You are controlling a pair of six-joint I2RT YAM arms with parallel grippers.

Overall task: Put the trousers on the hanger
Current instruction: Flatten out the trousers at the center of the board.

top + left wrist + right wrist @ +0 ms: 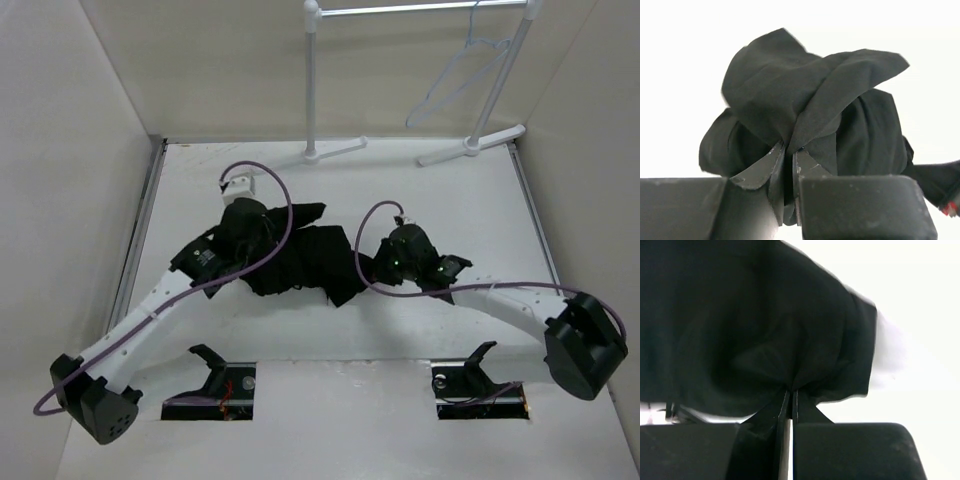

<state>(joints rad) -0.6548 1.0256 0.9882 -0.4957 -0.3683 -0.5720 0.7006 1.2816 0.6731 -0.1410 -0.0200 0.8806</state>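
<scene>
On the white, walled table point(450, 195), left claw point(788, 150) and right claw point(791, 393) pinch the trousers point(312, 262).

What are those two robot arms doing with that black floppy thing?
They are picking up a pair of black trousers, which hang bunched between the claws. The left claw is shut on one fold of the cloth, and the right claw is shut on another fold. The hanger they are meant for hangs from the white rack at the back, with nothing on it yet.
</scene>
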